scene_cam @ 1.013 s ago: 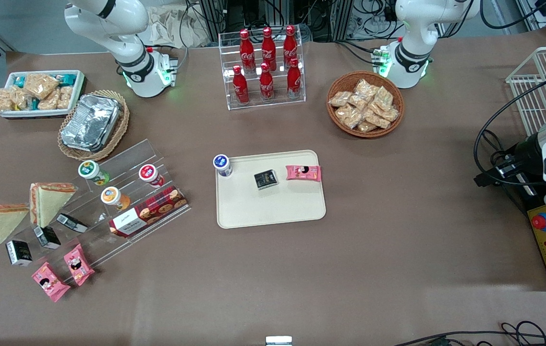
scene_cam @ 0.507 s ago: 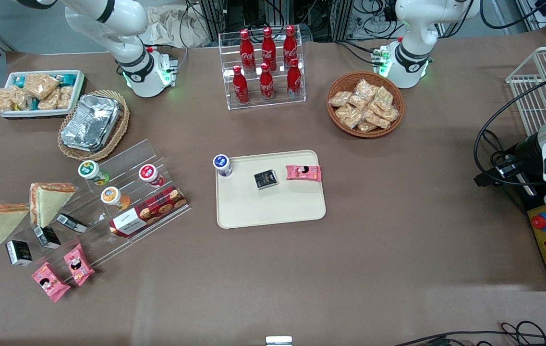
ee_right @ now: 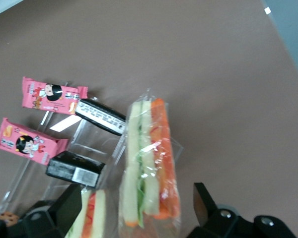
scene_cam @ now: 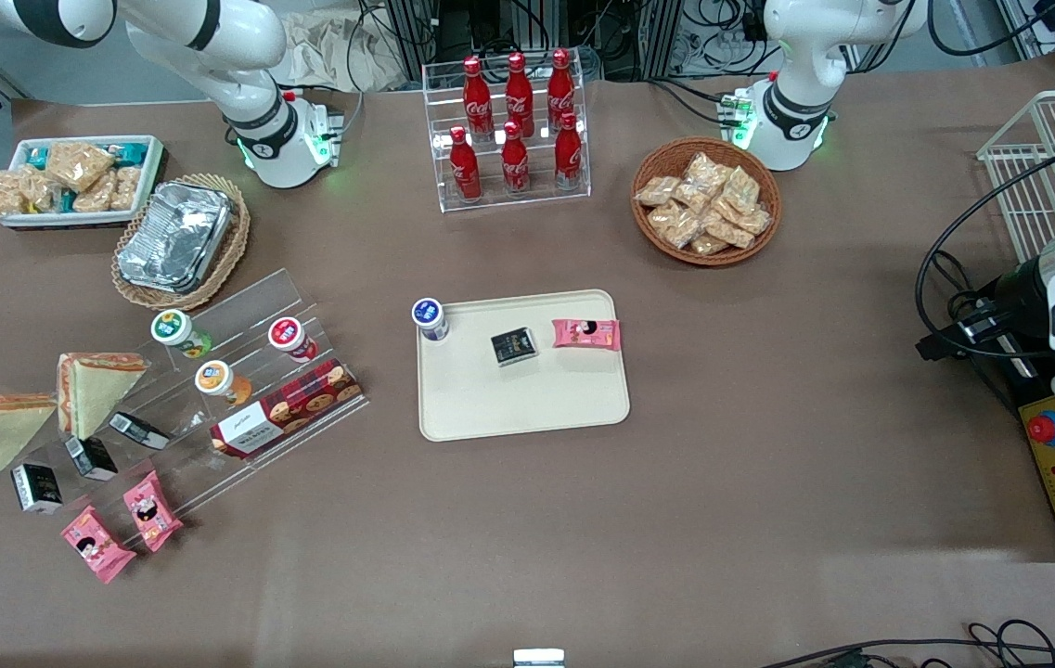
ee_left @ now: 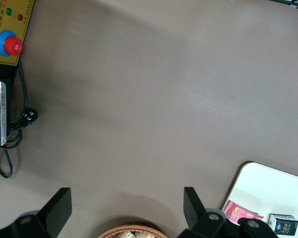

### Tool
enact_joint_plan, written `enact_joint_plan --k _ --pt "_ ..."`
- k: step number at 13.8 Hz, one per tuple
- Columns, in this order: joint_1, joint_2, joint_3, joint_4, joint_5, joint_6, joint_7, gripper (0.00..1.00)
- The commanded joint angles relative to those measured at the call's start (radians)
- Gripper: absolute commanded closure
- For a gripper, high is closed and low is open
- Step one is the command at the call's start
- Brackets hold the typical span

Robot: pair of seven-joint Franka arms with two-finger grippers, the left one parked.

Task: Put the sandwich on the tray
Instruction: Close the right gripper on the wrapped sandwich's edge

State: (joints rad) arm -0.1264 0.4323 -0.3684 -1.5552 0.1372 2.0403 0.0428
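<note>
A brown desk (scene_cam: 768,482) carries the cream tray (scene_cam: 527,394). The wrapped sandwich (ee_right: 151,168), orange-edged, stands near the desk's edge; the gripper (ee_right: 136,210) is wide above it.

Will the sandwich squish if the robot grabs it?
Probably a bit. The sandwich is soft bread in loose clear wrap, so it may dent and slip. It stands on edge, so it could tip. The open gripper hovers over it.

Glossy clear film wraps the sandwich (ee_right: 149,163), the tray (scene_cam: 527,399) looks matt, probably plastic, and the gripper (ee_right: 134,206) above the sandwich shows dull black fingers (ee_right: 203,198) over smooth brown table covering (scene_cam: 675,520).
</note>
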Motion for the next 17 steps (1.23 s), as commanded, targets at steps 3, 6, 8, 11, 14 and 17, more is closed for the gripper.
enact_joint_plan --k 3,6,8,11,14,17 --pt "-0.022 -0.003 -0.001 -0.106 0.056 0.098 -0.103 0.00" --pt "-0.022 -0.001 -0.001 -0.138 0.074 0.126 -0.115 0.00" --pt "-0.022 0.016 -0.001 -0.140 0.076 0.139 -0.115 0.04" --pt "-0.016 0.011 -0.003 -0.138 0.071 0.123 -0.116 0.93" --pt "-0.024 0.003 -0.003 -0.126 0.076 0.098 -0.148 1.00" --pt "-0.025 -0.015 -0.004 -0.083 0.076 0.014 -0.153 1.00"
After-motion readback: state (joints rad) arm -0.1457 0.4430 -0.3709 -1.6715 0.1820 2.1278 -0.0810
